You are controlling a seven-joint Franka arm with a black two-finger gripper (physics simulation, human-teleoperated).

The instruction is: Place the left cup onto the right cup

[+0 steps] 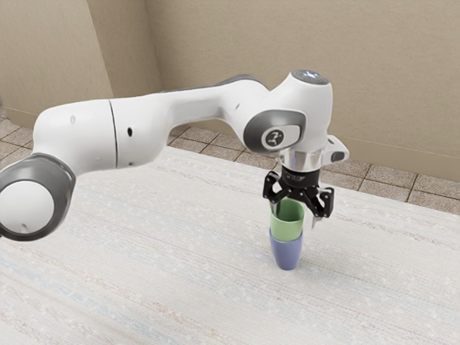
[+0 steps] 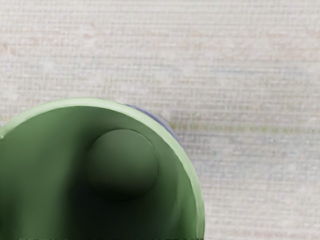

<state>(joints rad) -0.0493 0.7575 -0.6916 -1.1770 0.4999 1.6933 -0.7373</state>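
2 stacked cups [image 1: 287,241] on pale table [image 1: 144,287]; tiled floor [image 1: 392,180] beyond

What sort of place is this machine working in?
Probably a plain indoor room, drawn by a computer rather than real. It has bare beige walls, a brown tiled floor, and a pale table where a green cup sits nested in a blue cup.

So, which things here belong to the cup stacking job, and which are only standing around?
For the job: green cup, blue cup under it, gripper.
Only around: table, tiled floor, walls.
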